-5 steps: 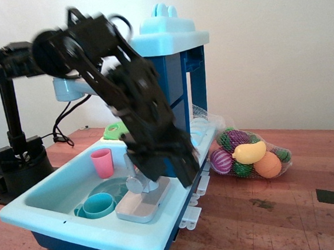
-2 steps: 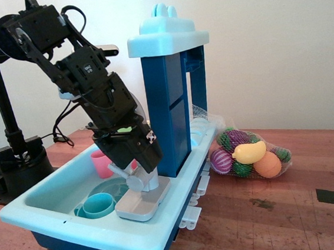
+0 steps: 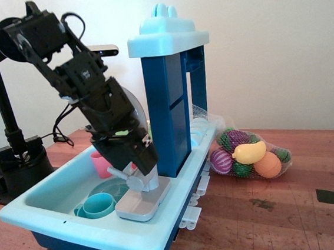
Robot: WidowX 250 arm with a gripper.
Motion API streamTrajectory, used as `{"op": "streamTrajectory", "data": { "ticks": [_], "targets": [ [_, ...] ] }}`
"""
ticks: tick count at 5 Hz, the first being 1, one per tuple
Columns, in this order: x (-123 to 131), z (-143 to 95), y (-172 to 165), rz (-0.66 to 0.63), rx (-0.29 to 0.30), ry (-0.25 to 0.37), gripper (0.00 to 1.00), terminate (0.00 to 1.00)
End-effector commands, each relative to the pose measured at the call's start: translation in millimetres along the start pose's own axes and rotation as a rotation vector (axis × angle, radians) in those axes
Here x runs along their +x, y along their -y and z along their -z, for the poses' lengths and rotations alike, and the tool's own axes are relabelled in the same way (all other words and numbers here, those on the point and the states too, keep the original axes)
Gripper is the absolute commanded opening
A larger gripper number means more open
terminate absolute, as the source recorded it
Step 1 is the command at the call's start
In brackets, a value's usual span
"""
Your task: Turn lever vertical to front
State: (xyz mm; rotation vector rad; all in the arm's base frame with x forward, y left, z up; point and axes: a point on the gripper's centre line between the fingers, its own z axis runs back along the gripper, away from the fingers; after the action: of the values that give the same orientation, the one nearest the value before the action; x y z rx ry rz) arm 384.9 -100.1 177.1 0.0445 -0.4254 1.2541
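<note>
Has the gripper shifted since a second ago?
Yes. The gripper has swung left, away from the blue tower, and now sits over the faucet base instead of covering the tower's lower front.

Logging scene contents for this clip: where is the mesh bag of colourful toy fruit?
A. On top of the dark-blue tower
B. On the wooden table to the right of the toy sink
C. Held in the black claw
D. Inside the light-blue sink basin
B: the mesh bag of colourful toy fruit lies on the brown wooden table, right of the light-blue plastic toy sink.
</note>
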Motion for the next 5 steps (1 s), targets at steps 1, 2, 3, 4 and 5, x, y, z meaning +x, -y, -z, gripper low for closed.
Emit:
{"op": "streamTrajectory", "data": {
  "ticks": [1, 2, 3, 4, 5],
  "targets": [
    [3, -34, -24, -0.03, -0.001, -0.009, 1.0, 0.0],
    [-7, -45, -42, -0.003, 0.041, -0.027, 1.0, 0.0],
    [-15, -50, -51, 0.045, 0.088, -0.076, 1.0, 0.0],
    [-22, -53, -53, 0.065, 0.107, -0.097, 1.0, 0.0],
    [-30, -85, -75, -0.048, 0.074, 0.034, 1.0, 0.0]
  ]
}}
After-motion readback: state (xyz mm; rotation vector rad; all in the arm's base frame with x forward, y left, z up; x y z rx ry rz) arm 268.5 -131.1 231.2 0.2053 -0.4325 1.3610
